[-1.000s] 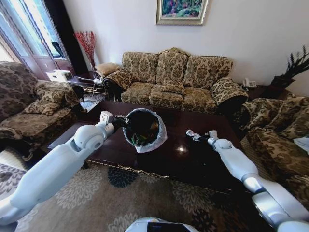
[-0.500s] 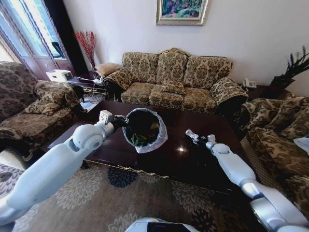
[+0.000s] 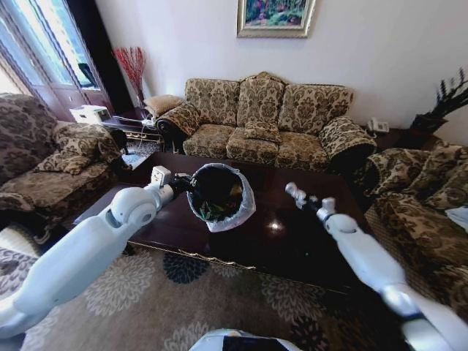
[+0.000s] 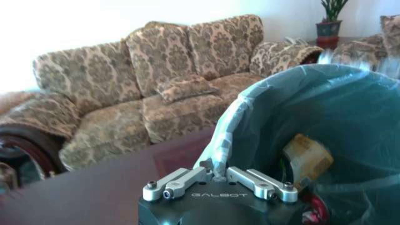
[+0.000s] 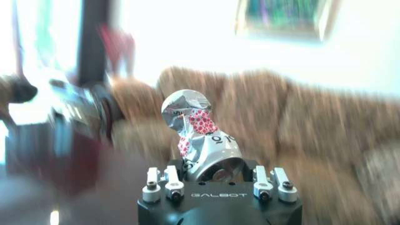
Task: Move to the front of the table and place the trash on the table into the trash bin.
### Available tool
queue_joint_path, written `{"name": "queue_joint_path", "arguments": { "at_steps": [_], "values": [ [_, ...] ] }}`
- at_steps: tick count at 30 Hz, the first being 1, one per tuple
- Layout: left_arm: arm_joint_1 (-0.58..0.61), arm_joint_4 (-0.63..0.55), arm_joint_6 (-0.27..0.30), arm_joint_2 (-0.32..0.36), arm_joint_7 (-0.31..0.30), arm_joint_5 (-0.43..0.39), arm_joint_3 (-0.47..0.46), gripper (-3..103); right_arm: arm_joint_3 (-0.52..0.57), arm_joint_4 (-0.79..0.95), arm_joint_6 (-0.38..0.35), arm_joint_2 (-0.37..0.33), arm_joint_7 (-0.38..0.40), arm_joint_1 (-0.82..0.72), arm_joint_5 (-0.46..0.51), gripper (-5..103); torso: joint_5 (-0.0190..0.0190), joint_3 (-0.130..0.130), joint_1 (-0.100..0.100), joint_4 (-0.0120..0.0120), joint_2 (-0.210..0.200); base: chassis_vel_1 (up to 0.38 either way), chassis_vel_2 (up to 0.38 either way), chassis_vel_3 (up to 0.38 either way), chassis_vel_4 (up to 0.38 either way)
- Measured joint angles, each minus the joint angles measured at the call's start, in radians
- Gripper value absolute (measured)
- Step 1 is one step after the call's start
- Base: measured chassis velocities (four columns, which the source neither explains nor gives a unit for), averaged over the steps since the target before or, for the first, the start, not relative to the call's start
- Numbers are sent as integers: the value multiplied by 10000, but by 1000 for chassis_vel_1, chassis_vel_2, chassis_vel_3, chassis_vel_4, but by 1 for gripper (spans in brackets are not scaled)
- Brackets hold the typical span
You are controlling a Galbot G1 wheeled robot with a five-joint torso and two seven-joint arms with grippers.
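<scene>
Our right gripper point(image 5: 212, 174) pinches the silver-white crushed can low — light, crinkly, slippery, we judge — while our left gripper point(image 4: 216, 180) clamps the trash bin point(image 3: 219, 196) rim.

silver crushed can with red dots, black bin point(image 3: 219, 196), white liner, floral sofa point(image 3: 263, 121)

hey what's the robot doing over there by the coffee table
It is clearing trash off the table into the trash bin, which stands on the tabletop. The left gripper is shut on the bin's rim and bag liner. The right gripper is shut on a silver-white crushed can with red dots, held in the air above the table to the bin's right. A tan-orange bottle and other trash already lie inside the bin.
</scene>
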Motion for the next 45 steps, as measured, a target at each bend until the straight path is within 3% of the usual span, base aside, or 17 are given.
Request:
{"name": "queue_joint_path", "arguments": {
  "at_steps": [4, 7, 8, 11, 13, 15, 19, 24, 34, 41, 43, 45],
  "values": [
    [-125, 229, 27, 52, 115, -315, 68, 0, 115, 1555, -186, -559, 233, -48, 605, 57, -3, 0, 0, -2, 0, 0, 0, 0, 0],
    [-1211, 1003, 417, -152, 226, -1306, 651, 0, 95, 4390, -776, -1575, 460, 209, 2062, 57, -7, -1, -2, 10, 1, 0, 0, 0, 0],
    [-1211, 1003, 417, -152, 226, -1306, 651, 0, 95, 4390, -776, -1575, 460, 209, 2062, 57, -7, -1, -2, 10, 1, 0, 0, 0, 0],
    [-3044, 1920, 609, -548, 315, -2128, 1974, 0, -726, 5862, -1407, -1948, 216, 1038, 2892, 57, 2, 0, 0, 0, 0, 0, 0, 0, 0],
    [-3318, 2047, 610, -603, 323, -2202, 2179, 0, -895, 5961, -1515, -1930, 132, 1244, 2925, 57, 5, 0, 0, 0, 0, 0, 0, 0, 0],
    [-4222, 2470, 608, -826, 353, -2394, 3044, 0, -1909, 6223, -1876, -1789, -24, 2303, 2991, 57, 4, 0, 1, 0, 0, 0, 0, 0, 0],
    [-4920, 2740, 613, -967, 351, -2518, 3994, 0, -3180, 6212, -2061, -1635, -88, 3424, 2871, 57, 2, 1, 1, 3, -1, 0, 0, 0, 0],
    [-5196, 2720, 613, -967, 341, -2521, 4442, 0, -3971, 5981, -2253, -1510, -87, 4099, 2624, 57, 3, 2, 1, 8, -1, 0, 0, 0, 0],
    [-5146, 2510, 613, -763, 326, -2510, 4368, 0, -3946, 6089, -2437, -1775, -75, 3551, 1961, 54, 3, 1, 1, 4, -1, 0, 0, 0, 0],
    [-5019, 2321, 613, -770, 209, -2511, 4252, 0, -3497, 6488, -2518, -1936, 194, 2898, 1944, 84, 3, 0, 0, 4, -1, 0, 0, 0, 0],
    [-5018, 2311, 613, -792, 188, -2512, 4252, 0, -3470, 6531, -2515, -1951, 213, 2862, 1959, 84, 3, 0, 0, 4, -1, 0, 0, 0, 0],
    [-5033, 2279, 613, -858, 133, -2514, 4269, 0, -3346, 6634, -2494, -2011, 257, 2713, 1988, 95, 2, 0, 0, 3, -1, 0, 0, 0, 0]
  ]
}}
